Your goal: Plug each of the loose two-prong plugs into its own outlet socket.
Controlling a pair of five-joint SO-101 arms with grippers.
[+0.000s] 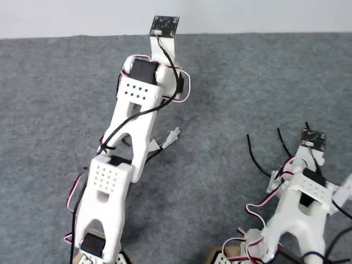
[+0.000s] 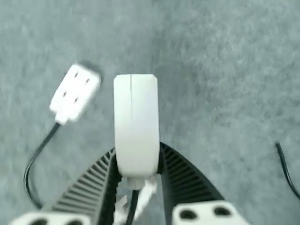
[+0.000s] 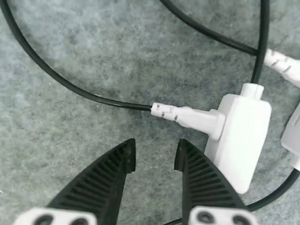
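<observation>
The left end effector (image 2: pixel 137 157) clamps a white socket block (image 2: pixel 136 117); the right end effector (image 3: pixel 154 152) gapes open — a plug (image 3: pixel 192 116) lies just beside it.

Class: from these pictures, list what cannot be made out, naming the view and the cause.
Left wrist view: the block in the left end effector shows its back alone; its face is turned away.
High view: the plug is too small to count prongs; an arm covers its cable.
Right wrist view: a white piece is cut off by the edge.
</observation>
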